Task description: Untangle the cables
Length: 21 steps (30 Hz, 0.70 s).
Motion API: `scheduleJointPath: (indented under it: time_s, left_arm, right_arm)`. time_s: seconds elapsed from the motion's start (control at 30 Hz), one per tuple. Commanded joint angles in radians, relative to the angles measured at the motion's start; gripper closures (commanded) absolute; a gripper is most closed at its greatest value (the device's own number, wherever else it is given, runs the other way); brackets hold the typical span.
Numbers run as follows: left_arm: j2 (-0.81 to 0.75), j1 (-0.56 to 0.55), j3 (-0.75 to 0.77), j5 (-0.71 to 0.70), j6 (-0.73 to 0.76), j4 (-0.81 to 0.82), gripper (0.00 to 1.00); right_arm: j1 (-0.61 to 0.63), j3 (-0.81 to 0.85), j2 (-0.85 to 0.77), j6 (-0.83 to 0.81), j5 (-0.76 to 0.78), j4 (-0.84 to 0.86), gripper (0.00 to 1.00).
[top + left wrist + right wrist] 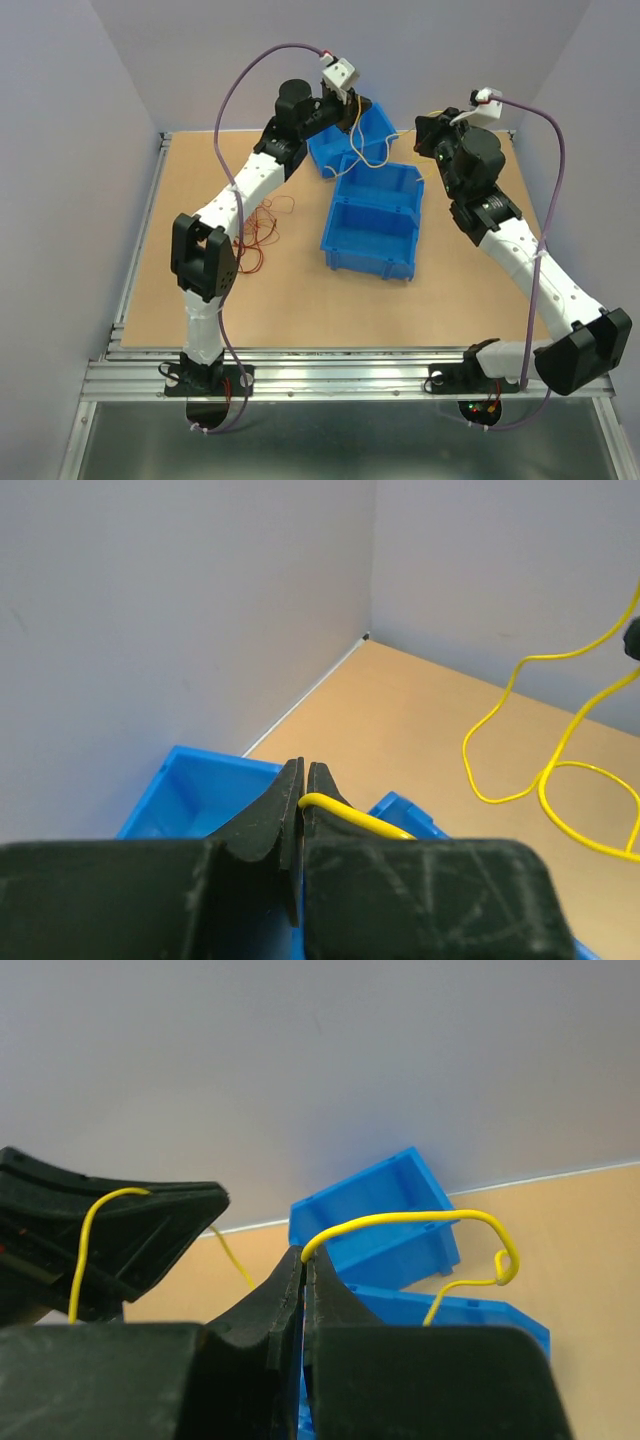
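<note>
Above the rigid blue bins, a cord-thick glossy yellow cable hangs in slack loops, its length running crosswise between left gripper and right gripper, both clamped shut on it, while red and orange cables lie tangled on the tan table beside the left arm

The tabletop is a smooth, matt tan board that looks like fibreboard. Along its near side runs a ribbed bare-metal rail with a dull sheen. The nearer bin and the farther bin are bright blue moulded plastic, smooth and faintly glossy. The yellow cable has a sleek plastic sheath; the red and orange cables are too fine to judge. The left claw and right claw are matt black plastic, scuffed with pale scratches. The arm shells are matt white plastic. The walls are flat, matt grey.
</note>
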Motion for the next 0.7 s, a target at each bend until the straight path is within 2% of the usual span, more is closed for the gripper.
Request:
scheduleJointPath:
  time_s: [0.0, 0.13, 0.33, 0.47, 0.67]
  left_arm:
    - [0.054, -0.006, 0.132, 0.072, -0.063, 0.065, 1.00]
    - [0.150, -0.014, 0.207, 0.104, -0.067, 0.074, 1.00]
    - [0.279, -0.018, 0.232, 0.116, -0.057, 0.133, 1.00]
    - [0.333, -0.018, 0.251, 0.138, -0.067, 0.140, 1.00]
    - [0.367, -0.018, 0.257, 0.201, -0.132, 0.159, 1.00]
  right_arm:
    - [-0.011, 0.007, 0.019, -0.006, -0.038, 0.058, 0.99]
    - [-0.042, -0.018, 0.036, -0.006, -0.050, 0.088, 0.99]
    - [-0.083, -0.093, 0.083, -0.012, -0.072, 0.159, 0.99]
    - [-0.140, -0.160, 0.139, 0.013, -0.121, 0.225, 0.99]
    - [-0.157, -0.212, 0.189, 0.031, -0.142, 0.283, 0.99]
